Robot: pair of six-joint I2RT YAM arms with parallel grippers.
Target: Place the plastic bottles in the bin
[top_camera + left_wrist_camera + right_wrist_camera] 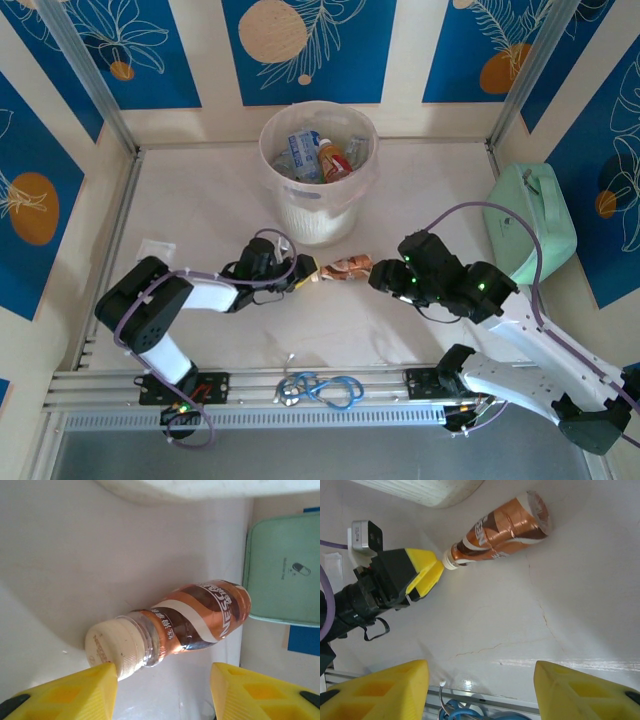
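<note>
A plastic bottle point(345, 269) with a copper-brown label and cream cap lies on its side on the table in front of the bin point(318, 215). My left gripper point(300, 272) is at its cap end, open. In the left wrist view the cap point(107, 647) touches the tip of one yellow finger point(75, 692), and the other finger stands well apart. My right gripper point(385, 275) is at the bottle's base end, open, with only bare table between its fingers point(380, 690). The right wrist view has the bottle point(505, 527) far ahead. Several bottles point(305, 155) lie inside the white bin.
A mint-green case point(530, 225) sits at the right edge of the table, also in the left wrist view point(282, 570). A blue cable loop point(320, 388) lies on the rail between the arm bases. A small white packet point(155, 250) lies at the left.
</note>
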